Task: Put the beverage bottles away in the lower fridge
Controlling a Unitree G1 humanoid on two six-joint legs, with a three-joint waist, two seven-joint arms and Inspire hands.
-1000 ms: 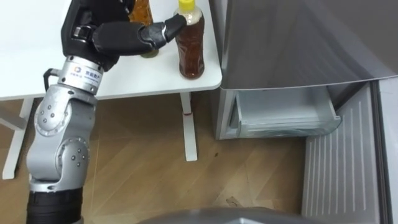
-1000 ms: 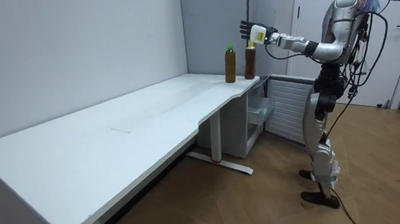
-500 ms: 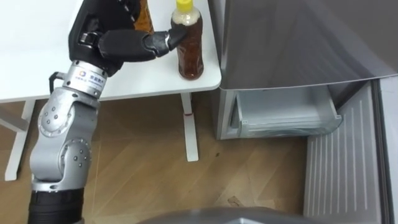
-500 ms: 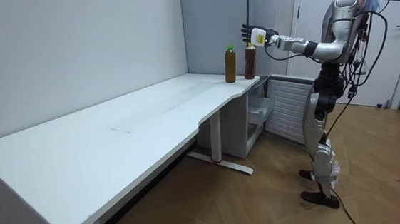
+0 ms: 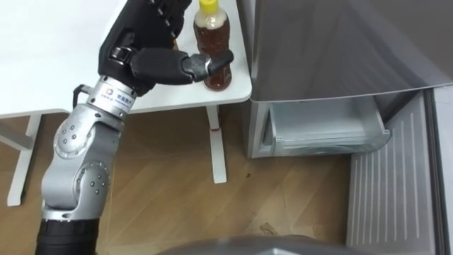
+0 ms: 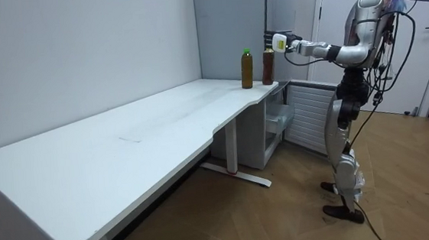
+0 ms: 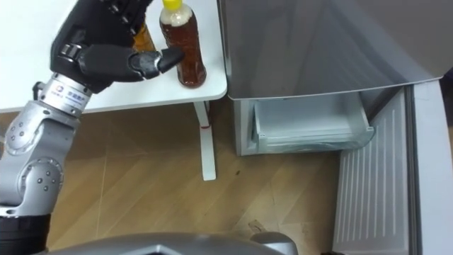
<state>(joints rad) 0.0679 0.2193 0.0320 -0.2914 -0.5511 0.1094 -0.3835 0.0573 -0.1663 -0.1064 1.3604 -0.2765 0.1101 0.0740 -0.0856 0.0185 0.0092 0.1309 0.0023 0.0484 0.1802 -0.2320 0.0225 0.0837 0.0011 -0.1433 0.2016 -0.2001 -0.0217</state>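
The left robot hand (image 5: 152, 60) is open around the yellow-capped tea bottle (image 5: 212, 32), thumb across its front, fingers reaching past its left side. The bottle stands upright at the white worktop's (image 5: 56, 49) corner beside a green-capped bottle (image 6: 247, 68), just left of the fridge's pulled-out lower drawer (image 5: 322, 131)

Amber bottle (image 5: 212, 35) wears a yellow cap (image 5: 207, 6); the second bottle (image 6: 247, 71) seems green-capped.

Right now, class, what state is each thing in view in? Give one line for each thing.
yellow-capped bottle: upright on the table, capped.
green-capped bottle: upright, capped.
lower fridge door: open.
left hand: open, thumb in front of the yellow-capped bottle.
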